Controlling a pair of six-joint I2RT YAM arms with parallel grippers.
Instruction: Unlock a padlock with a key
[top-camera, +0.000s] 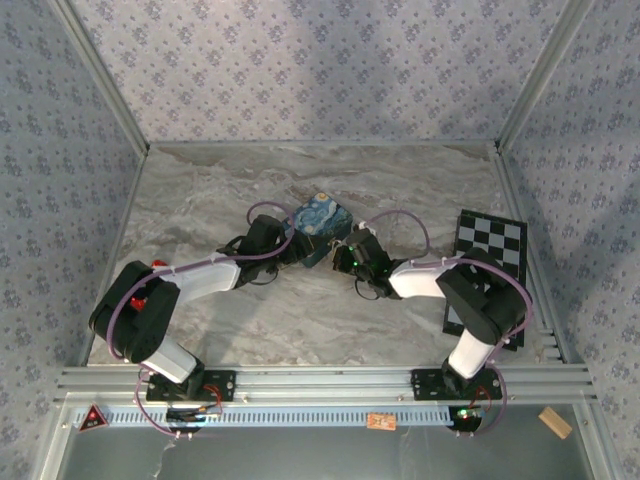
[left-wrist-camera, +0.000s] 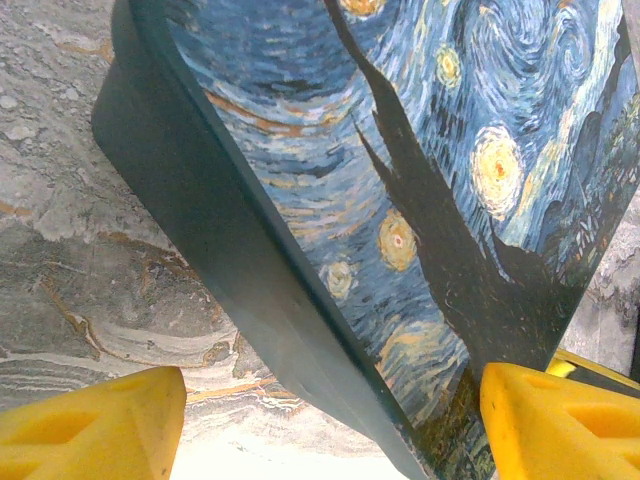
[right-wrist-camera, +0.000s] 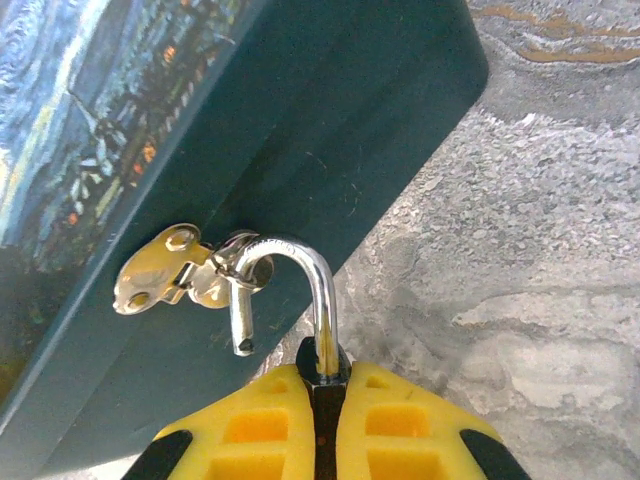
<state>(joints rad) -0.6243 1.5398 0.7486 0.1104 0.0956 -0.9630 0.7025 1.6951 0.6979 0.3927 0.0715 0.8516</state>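
The padlock (right-wrist-camera: 325, 300) is a small dark body with a silvery shackle, and my right gripper (right-wrist-camera: 322, 385) is shut on the body. The shackle stands open: its free end hangs loose, hooked through the brassy hasp (right-wrist-camera: 160, 270) of the blue swirl-painted box (right-wrist-camera: 300, 110). From above, the right gripper (top-camera: 342, 256) sits at the box's (top-camera: 321, 222) near right side. My left gripper (left-wrist-camera: 333, 420) is open, its yellow fingers (left-wrist-camera: 95, 425) straddling a lower corner of the box (left-wrist-camera: 420, 180), the left finger apart from it. This left gripper (top-camera: 288, 243) is at the box's left. The key is out of view.
A black-and-white checkered board (top-camera: 490, 270) lies at the right, partly under the right arm. A small red object (top-camera: 157, 267) sits by the left arm. Patterned walls close in the marble table (top-camera: 200, 190) on three sides; a metal rail (top-camera: 320, 380) runs along the near edge.
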